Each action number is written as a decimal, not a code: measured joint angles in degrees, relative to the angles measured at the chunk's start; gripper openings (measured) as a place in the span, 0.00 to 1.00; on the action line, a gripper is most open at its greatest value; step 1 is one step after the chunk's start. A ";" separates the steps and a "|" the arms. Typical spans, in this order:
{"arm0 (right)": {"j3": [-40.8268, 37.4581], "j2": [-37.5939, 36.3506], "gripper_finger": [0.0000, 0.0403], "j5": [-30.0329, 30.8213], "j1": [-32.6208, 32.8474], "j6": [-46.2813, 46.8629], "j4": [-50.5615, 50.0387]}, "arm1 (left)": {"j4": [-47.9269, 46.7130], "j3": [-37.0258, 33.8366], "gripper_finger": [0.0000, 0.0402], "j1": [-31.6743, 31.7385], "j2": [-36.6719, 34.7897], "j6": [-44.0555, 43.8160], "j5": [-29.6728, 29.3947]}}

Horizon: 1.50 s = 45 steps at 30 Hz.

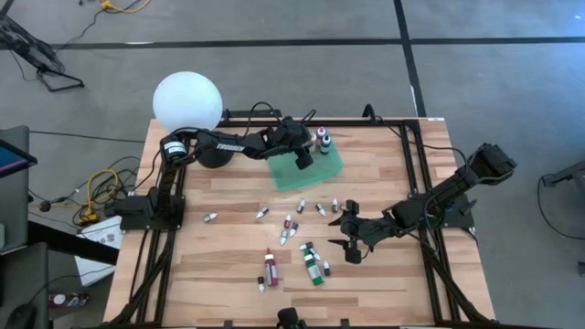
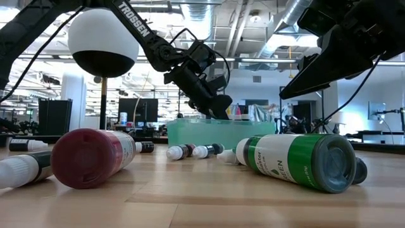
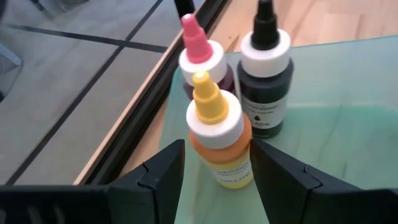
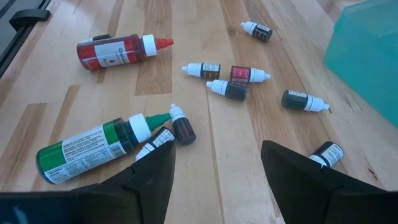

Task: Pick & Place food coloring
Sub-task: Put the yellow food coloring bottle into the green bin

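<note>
L pincer sits over the green tray at about 12 o'clock on the desk, fingers spread either side of a yellow-capped bottle that stands upright on the tray. The fingers look just off the bottle's sides, not pressing it, though the wrist view is tight so a light touch can't be ruled out. Right behind the yellow one stand two more upright bottles, touching or nearly so: a pink-capped one and a black-capped one.

R pincer hovers at about 4 o'clock, fingers wide apart, holding nothing, pointing toward the loose bottles on the bare wood.

Rest of the food coloring lies on its side, scattered from desk centre down toward 6 o'clock:
- green bottle, green tip, near the R pincer, w/ a small dark dropper by its tip.
- red bottle, red tip, farther off.
- cluster of three small droppers, white tips, touching each other near centre.
- single droppers: one near the tray edge, one farther away, one beside the R finger.
- one more small dropper alone toward 9 o'clock.

A white globe lamp stands at the desk's 11 o'clock corner.
</note>
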 joint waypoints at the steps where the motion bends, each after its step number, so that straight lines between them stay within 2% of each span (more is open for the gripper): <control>1: 0.00 0.00 0.57 0.00 0.00 0.00 0.00 | 0.00 0.00 0.44 0.00 0.00 -0.07 -0.56; 27: 0.00 0.00 0.57 0.00 0.00 0.00 -0.02 | -0.17 0.00 0.44 -0.02 0.04 -1.04 -6.50; 45: 0.00 0.00 0.57 0.00 0.00 0.00 -0.04 | -0.17 0.00 0.44 -0.12 0.07 -2.13 -4.91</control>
